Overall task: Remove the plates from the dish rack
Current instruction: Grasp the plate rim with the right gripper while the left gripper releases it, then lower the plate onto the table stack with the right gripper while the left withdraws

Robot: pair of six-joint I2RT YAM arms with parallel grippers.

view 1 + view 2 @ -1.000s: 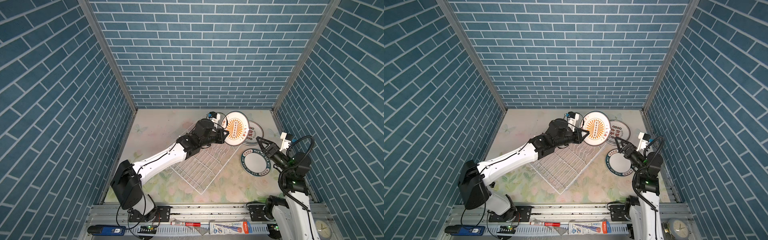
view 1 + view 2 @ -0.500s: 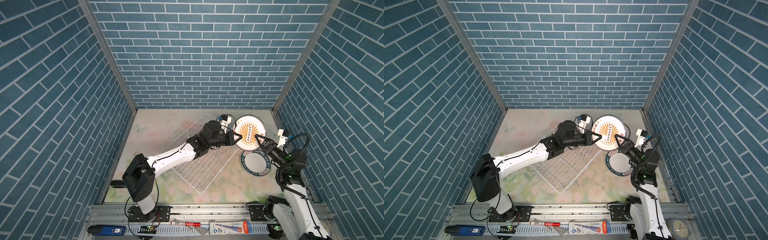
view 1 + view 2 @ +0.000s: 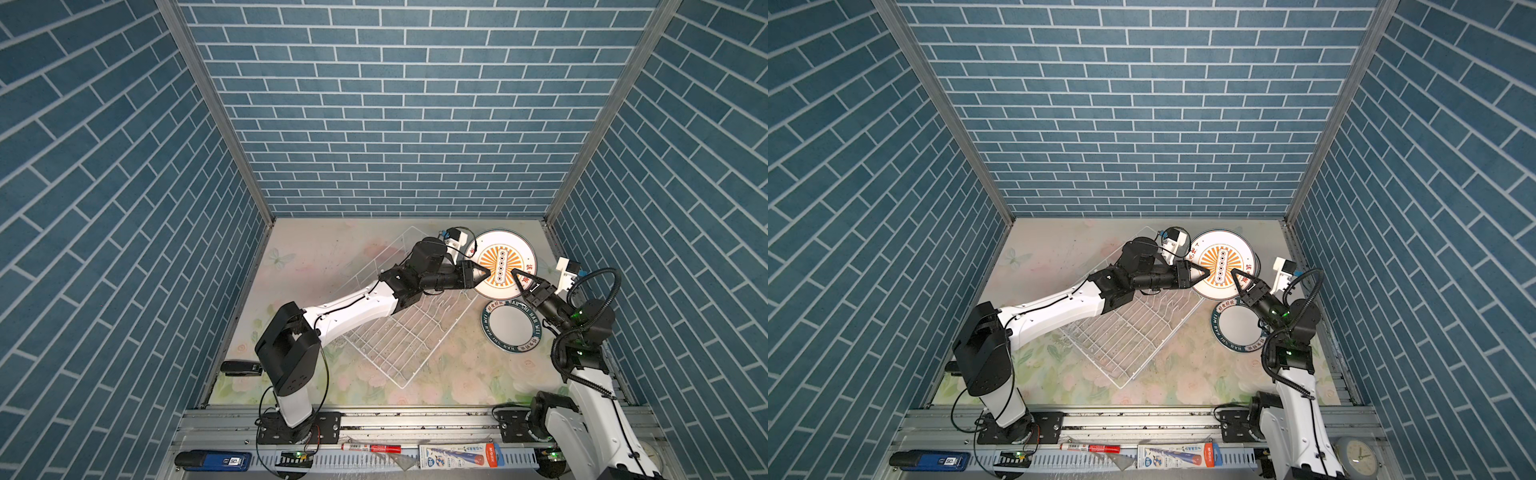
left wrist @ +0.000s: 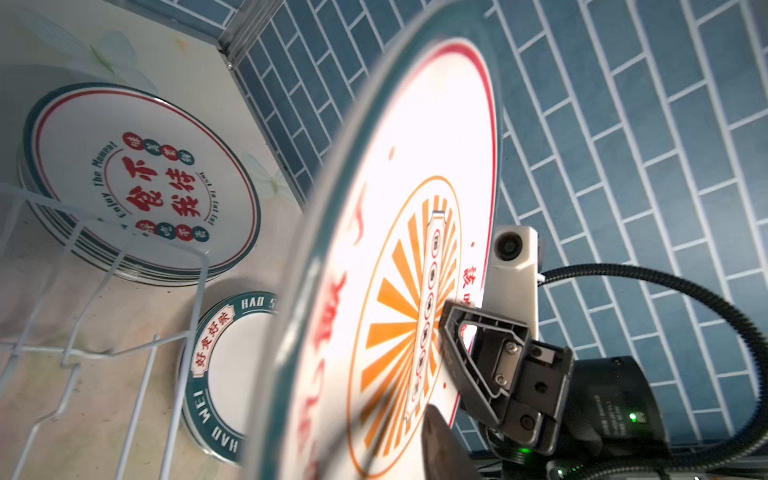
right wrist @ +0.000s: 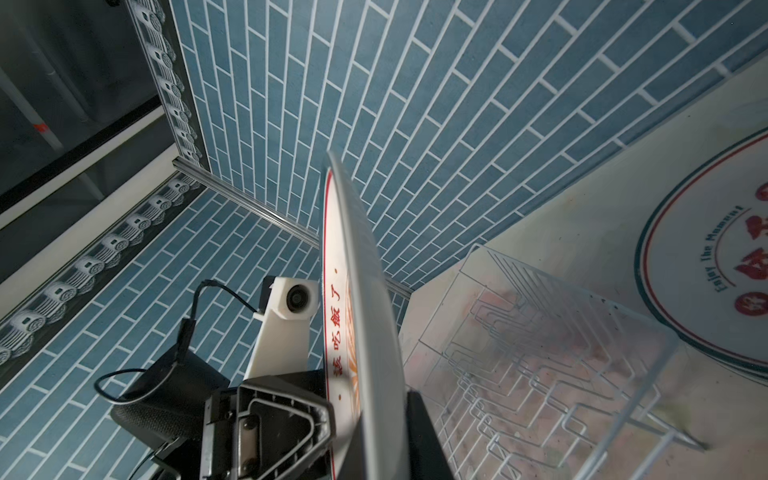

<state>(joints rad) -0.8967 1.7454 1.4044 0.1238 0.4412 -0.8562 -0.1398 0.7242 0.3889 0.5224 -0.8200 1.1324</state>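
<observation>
Floral worktop, blue-brick walls. Dish rack: centre. Green-rimmed plate: flat, near right edge. Sunburst plate: raised, tilted, right gripper clamped on its rim; left gripper at opposite rim, grip unclear. Plate stack: far right corner.

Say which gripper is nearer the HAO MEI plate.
Right. The right gripper, clamping the sunburst plate, hangs just past the HAO MEI plate; the left gripper is farther, by the dish rack.

Glossy glazed ceramic plate; right gripper's fingers matt black plastic. Near it, rack of smooth white-coated wire; tabletop matt, scuffed.
</observation>
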